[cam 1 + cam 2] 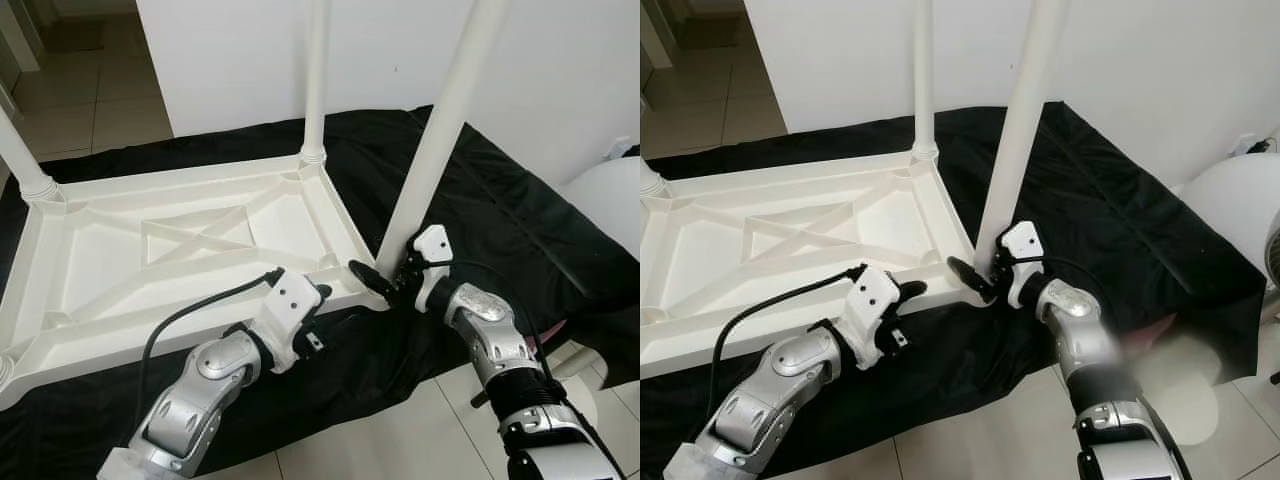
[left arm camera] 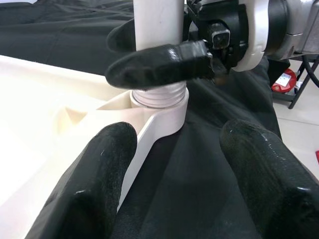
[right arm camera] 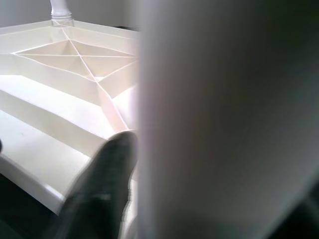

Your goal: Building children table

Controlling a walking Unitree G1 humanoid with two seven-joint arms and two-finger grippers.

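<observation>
A white plastic table top (image 1: 190, 250) lies upside down on a black cloth. At its near right corner stands a white leg (image 1: 440, 130), its base in the corner socket (image 2: 159, 99). My right gripper (image 1: 385, 275) is open around the leg just above the socket; one of its fingers (image 2: 159, 62) wraps the leg's front. The leg (image 3: 214, 119) looms close and blurred in the right wrist view. My left gripper (image 1: 320, 315) is open at the table's near edge, a short way left of that corner, with the rim between its fingers (image 2: 99, 184).
Two more legs stand in the far right corner (image 1: 316, 80) and far left corner (image 1: 22, 160). The black cloth (image 1: 500, 200) covers a work table on tiled floor (image 1: 400, 440) before a white wall. A white rounded object (image 1: 610, 200) sits at right, and a red item (image 2: 285, 79) lies on the floor behind.
</observation>
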